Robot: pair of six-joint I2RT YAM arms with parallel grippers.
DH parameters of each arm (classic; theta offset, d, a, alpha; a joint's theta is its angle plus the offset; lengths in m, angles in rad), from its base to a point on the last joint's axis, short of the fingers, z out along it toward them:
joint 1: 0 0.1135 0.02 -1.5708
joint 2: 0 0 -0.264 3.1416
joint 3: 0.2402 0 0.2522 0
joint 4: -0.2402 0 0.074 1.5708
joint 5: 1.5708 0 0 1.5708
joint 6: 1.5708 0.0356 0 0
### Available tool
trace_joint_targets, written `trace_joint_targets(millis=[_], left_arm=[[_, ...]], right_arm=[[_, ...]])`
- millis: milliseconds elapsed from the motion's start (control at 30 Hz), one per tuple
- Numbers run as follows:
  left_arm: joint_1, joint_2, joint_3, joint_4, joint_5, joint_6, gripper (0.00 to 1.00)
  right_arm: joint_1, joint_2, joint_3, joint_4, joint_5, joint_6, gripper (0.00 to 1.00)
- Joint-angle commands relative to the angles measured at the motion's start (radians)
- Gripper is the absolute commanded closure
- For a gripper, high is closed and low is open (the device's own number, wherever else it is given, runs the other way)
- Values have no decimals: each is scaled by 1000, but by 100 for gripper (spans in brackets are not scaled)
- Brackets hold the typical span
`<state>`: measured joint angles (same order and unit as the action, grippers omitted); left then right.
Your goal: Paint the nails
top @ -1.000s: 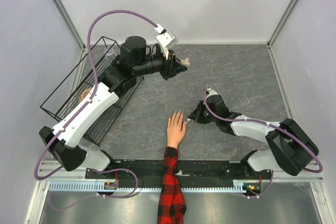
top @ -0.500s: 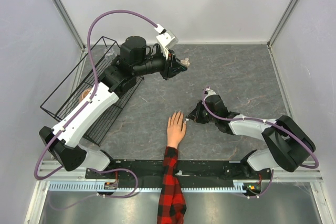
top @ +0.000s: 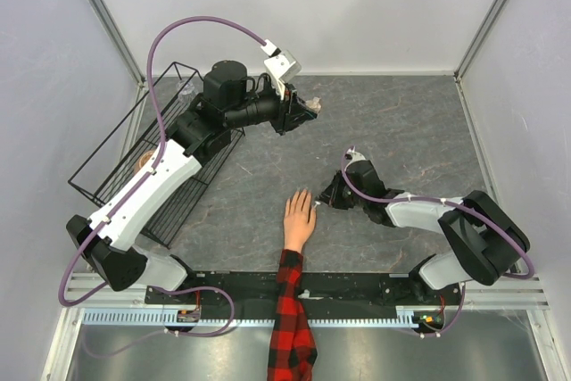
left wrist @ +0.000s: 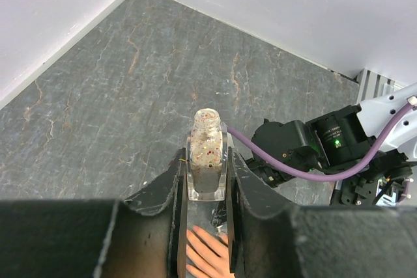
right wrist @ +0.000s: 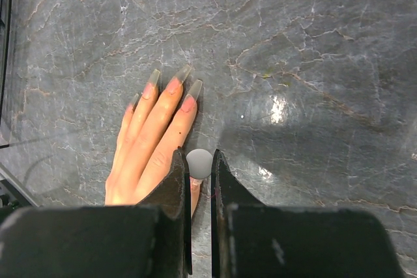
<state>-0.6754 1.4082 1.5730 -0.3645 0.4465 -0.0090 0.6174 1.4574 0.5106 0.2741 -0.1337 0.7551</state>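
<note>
Nearest the bases, a plaid sleeve [top: 290, 310] lies over the table's front edge; from it the hand [top: 299, 219] lies flat, palm down, on the grey table [top: 401, 122], fingers pointing away from the arms; the nails [right wrist: 173, 85] are long, pink at the base and greyish toward the tips, and lie close together on the table.

Just right of the hand, the right gripper [top: 319, 205] is low over the hand's right edge; its jaws are narrow, pinched on a small round grey cap [right wrist: 199, 163]; what hangs under the cap is hidden, so contact with a nail cannot be told; part of a finger shows between the jaws below the cap.

Farther back and well apart from the hand, the left gripper [top: 308, 109] hangs above the table; its jaws are closed tight on a clear bottle [left wrist: 207, 161], nearly level, neck open, with pale flecks inside.

At the far left, a black wire basket [top: 119, 127] stands beside the left arm; white walls close the back.
</note>
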Motion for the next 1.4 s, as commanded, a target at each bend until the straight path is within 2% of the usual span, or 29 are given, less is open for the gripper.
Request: trace_joint_targets(millis=[0,867,1233,1367], left_arm=[[8,-14,38,35,6,20,98],[28,0,55,32,23,21,98],[30,-12,58,21,15,30,98],[28,-23,51,21,14,24,98]], right_arm=[[-2,6,40,34,-6,-10,100],[-12,43,85,14,-4,-25,100],[-24,-103,86,-133,46,-73,100],[-24,-117,22,-69,-26,-30,100]])
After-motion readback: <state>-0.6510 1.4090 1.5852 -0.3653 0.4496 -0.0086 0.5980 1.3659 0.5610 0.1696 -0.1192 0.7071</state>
